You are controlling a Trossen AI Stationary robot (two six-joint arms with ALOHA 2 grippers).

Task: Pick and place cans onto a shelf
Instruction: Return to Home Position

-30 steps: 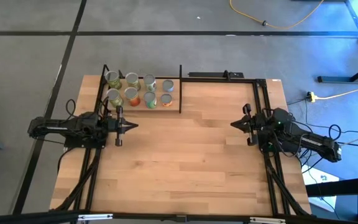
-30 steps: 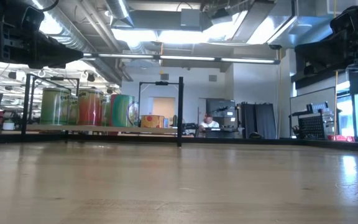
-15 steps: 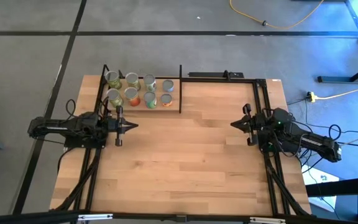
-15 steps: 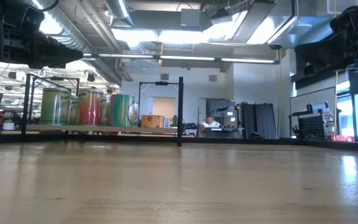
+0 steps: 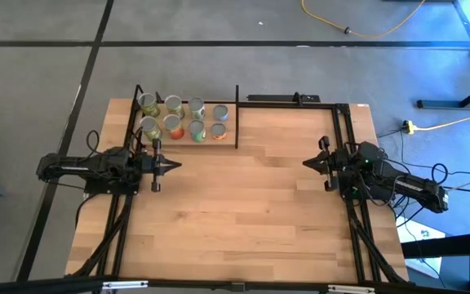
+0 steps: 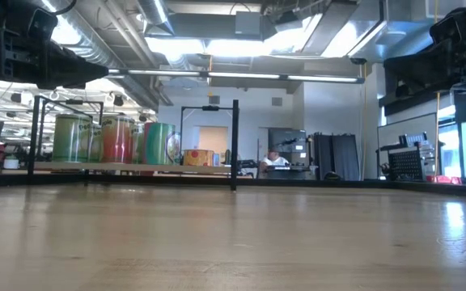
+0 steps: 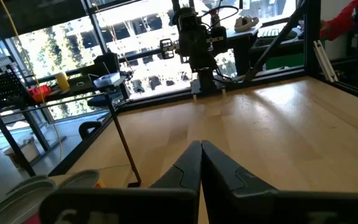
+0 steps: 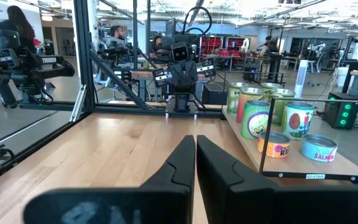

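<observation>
Homing is my step: cans (image 5: 183, 118) fill the shelf (image 5: 229, 131) (two rows of four). Left gripper (image 5: 172, 165) and right gripper (image 5: 307, 163) are pressed together, empty; next I'd simply park.

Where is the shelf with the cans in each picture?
High view: shelf at the table's upper left.
Low view: shelf on the left.
Left wrist view: its rod and can tops, near the left end effector.
Right wrist view: shelf across the table.
Shared landmark: the cans.
</observation>
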